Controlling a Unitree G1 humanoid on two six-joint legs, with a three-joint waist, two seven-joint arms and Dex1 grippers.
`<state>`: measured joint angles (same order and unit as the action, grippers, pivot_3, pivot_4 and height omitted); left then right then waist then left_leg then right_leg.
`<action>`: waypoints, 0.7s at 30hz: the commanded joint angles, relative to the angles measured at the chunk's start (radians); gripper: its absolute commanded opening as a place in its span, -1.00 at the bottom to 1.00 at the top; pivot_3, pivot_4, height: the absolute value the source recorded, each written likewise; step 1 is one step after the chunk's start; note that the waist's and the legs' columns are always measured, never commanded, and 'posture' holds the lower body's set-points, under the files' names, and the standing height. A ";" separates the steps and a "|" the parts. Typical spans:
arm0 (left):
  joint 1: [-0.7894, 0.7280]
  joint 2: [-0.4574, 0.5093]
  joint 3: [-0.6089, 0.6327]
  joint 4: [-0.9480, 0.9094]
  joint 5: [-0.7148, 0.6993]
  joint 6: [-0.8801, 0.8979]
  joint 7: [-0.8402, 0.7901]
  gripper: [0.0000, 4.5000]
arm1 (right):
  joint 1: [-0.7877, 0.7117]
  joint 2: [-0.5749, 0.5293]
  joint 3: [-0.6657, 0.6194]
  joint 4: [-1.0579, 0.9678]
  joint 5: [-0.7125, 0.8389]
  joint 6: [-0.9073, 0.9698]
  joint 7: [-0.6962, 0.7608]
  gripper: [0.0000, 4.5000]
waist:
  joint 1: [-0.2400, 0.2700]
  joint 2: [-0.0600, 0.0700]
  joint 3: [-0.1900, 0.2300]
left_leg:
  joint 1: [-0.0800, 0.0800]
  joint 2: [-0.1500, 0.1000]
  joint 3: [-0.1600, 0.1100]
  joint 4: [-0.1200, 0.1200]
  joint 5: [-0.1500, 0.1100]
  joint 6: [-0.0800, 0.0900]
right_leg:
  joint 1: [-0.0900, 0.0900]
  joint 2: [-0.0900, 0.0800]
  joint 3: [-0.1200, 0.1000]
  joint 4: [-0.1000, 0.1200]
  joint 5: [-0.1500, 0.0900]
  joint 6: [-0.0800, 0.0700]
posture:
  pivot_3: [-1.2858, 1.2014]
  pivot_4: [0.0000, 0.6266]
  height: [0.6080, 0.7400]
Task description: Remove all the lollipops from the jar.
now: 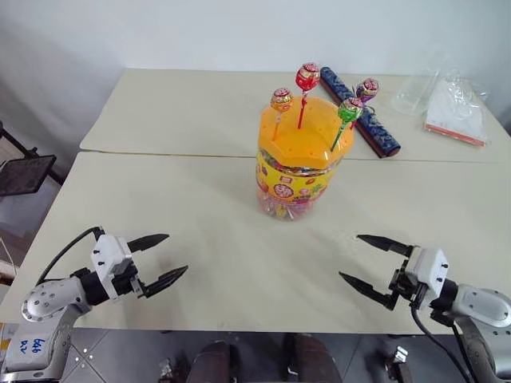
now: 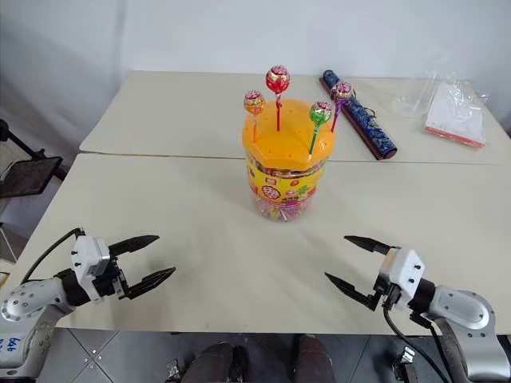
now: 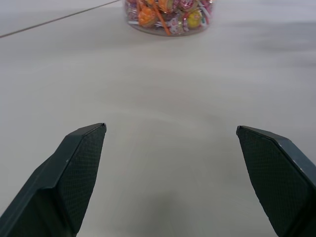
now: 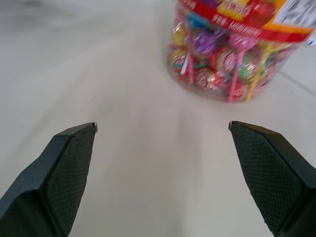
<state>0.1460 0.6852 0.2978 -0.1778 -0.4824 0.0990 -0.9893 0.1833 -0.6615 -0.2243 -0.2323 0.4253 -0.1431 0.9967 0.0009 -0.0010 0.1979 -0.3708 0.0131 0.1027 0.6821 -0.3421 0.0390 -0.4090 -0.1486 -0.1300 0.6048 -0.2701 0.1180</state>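
Four shiny-wrapped lollipops (image 1: 307,77) stand in the orange-lidded clear plastic jar (image 1: 297,171), far centre; left gripper (image 1: 168,259) and right gripper (image 1: 358,259) hover near, fingers wide.

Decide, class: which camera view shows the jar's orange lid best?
The left eye view: the whole orange lid of the jar shows, lollipops standing in it. The right eye view shows the same. Both wrist views catch the jar's lower wall, not its lid.
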 commanded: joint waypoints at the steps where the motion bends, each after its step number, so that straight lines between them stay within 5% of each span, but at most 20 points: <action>1: -0.007 0.060 0.011 -0.010 -0.071 0.094 -0.065 0.99 | 0.002 -0.008 -0.059 -0.044 0.066 0.038 -0.017 1.00 | 0.001 0.000 0.000 | 0.000 0.000 0.000 0.000 0.000 0.000 | 0.000 0.000 0.000 0.000 0.000 0.000 | 0.03 -0.52 1.00; 4: -0.092 0.112 0.074 -0.034 -0.339 0.363 -0.077 0.99 | -0.003 -0.007 -0.130 -0.084 0.167 0.120 -0.064 1.00 | 0.004 0.000 0.000 | 0.000 0.000 0.000 0.000 0.000 0.000 | 0.000 0.000 0.000 0.002 0.000 0.000 | 0.03 -0.52 1.00; 9: -0.335 0.116 0.154 0.018 -0.500 0.498 0.029 0.99 | 0.006 0.057 -0.271 -0.201 0.313 0.137 -0.177 1.00 | 0.012 0.000 0.000 | -0.001 0.000 -0.004 0.000 0.000 -0.001 | 0.001 0.000 0.005 0.003 0.000 0.000 | 0.03 -0.52 1.00; 16: -0.841 -0.014 -0.072 0.193 -0.404 0.513 0.027 0.99 | 0.054 0.180 -0.329 -0.444 0.415 0.128 -0.346 1.00 | 0.037 0.000 0.000 | -0.001 -0.003 -0.001 0.001 0.001 0.000 | 0.001 0.005 0.001 0.004 0.001 0.002 | 0.03 -0.52 1.00; 21: -1.110 -0.142 -0.260 0.413 -0.258 0.467 -0.107 0.99 | 0.093 0.225 -0.287 -0.531 0.345 0.096 -0.379 1.00 | 0.033 -0.002 -0.001 | -0.001 -0.005 0.004 0.001 0.002 0.001 | 0.001 0.009 0.006 0.001 0.001 0.003 | 0.03 -0.52 1.00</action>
<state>-0.9264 0.5544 0.0746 0.2019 -0.7851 0.5950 -1.0532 0.2681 -0.4378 -0.5104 -0.7125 0.7824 -0.0242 0.6303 0.0340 -0.0034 0.1965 -0.3715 0.0057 0.1074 0.6834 -0.3406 0.0401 -0.4085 -0.1392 -0.1228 0.6055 -0.2686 0.1207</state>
